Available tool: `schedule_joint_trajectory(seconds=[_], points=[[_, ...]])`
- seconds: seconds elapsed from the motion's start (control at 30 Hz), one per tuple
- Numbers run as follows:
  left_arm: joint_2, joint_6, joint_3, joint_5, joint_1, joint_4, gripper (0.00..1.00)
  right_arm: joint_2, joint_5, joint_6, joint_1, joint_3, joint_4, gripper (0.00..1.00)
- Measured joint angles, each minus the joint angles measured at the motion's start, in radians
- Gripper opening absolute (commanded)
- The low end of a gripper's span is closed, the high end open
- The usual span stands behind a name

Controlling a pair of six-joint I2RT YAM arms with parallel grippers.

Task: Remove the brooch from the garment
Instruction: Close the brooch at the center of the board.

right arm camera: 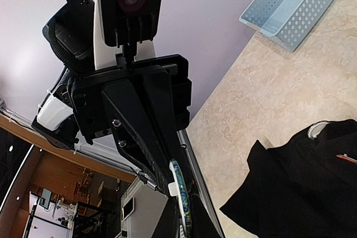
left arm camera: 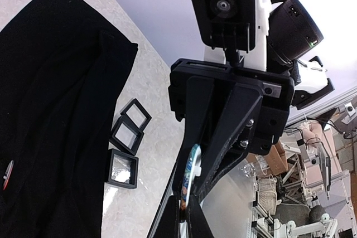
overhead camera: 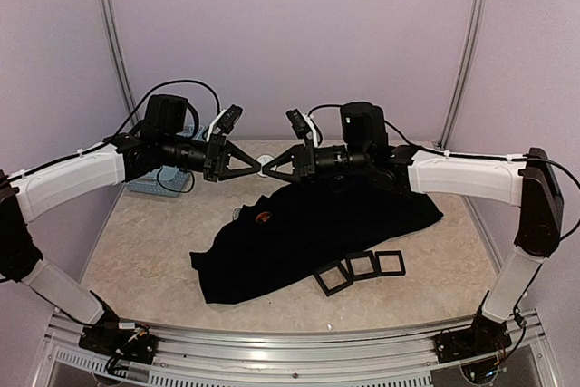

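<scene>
Frames point(overhead camera: 361, 267) beside garment point(overhead camera: 308, 233); basket point(overhead camera: 149, 183) far; brooch point(overhead camera: 264, 167) aloft.

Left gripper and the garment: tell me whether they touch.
Apart. The top view shows the left gripper hanging beyond the far edge of the garment, with a gap between them.

Two arms: one left arm point(overhead camera: 72, 178) and one right arm point(overhead camera: 471, 177). Two tools, one on each arm: the left tool point(overhead camera: 255, 167) and the right tool point(overhead camera: 272, 169). Two small cameras, one above the left tool point(overhead camera: 227, 119) and one above the right tool point(overhead camera: 297, 122). One round brooch point(overhead camera: 264, 166). One black garment point(overhead camera: 317, 233). One small red item point(overhead camera: 263, 217) on the cloth, too small to name. Three small black square frames point(overhead camera: 362, 266). One light-blue basket point(right arm camera: 295, 9). One counter point(overhead camera: 145, 260). Two metal uprights at the back, left point(overhead camera: 111, 33) and right point(overhead camera: 469, 33).
</scene>
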Motion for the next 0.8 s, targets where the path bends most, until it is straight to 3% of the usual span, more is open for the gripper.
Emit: schedule_joint_trajectory(seconds=[0.8], points=[[-0.003, -0.007, -0.011, -0.003, -0.008, 0.012, 0.0, -0.028, 0.05, 0.062, 0.009, -0.053, 0.029, 0.05]])
